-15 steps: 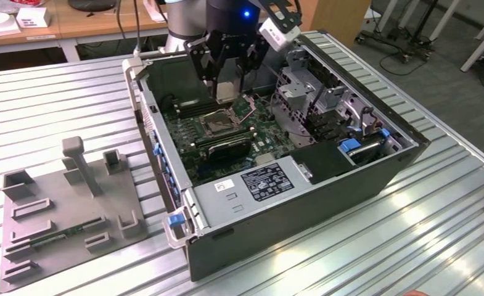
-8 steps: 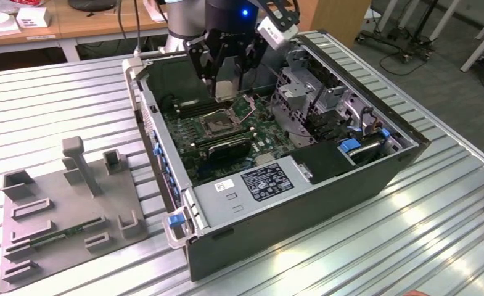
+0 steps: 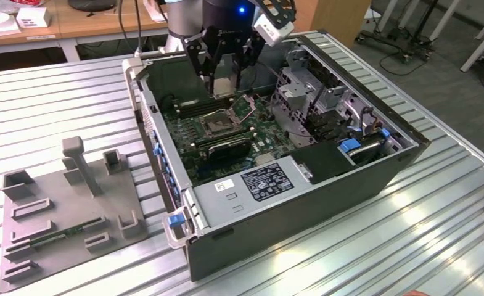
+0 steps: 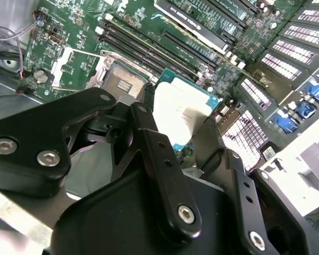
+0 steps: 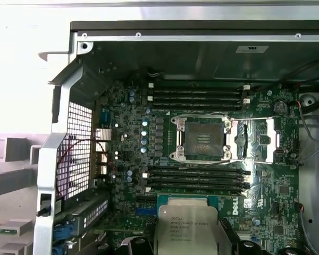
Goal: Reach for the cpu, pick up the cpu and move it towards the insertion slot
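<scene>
The cpu (image 3: pixel 222 90), a flat square chip with a silver top and greenish rim, hangs in my gripper (image 3: pixel 224 86), which is shut on its edges above the motherboard. Both wrist views show the cpu (image 4: pixel 178 109) (image 5: pixel 187 226) between black fingers (image 4: pixel 149 138). The insertion slot (image 3: pixel 219 124), a silver-framed socket with a dark centre, lies open on the board a little below and beside the chip in the exterior view. It also appears in both wrist views as the insertion slot (image 5: pixel 203 139) (image 4: pixel 122 83), apart from the chip.
The open computer case (image 3: pixel 307 203) lies on a slatted metal table (image 3: pixel 439 234). Long black memory slots (image 5: pixel 196 95) flank the socket. A drive cage (image 3: pixel 307 86) and cables rise at the exterior view's right. A grey tray (image 3: pixel 69 209) holding a green strip (image 3: pixel 61 236) sits at the left.
</scene>
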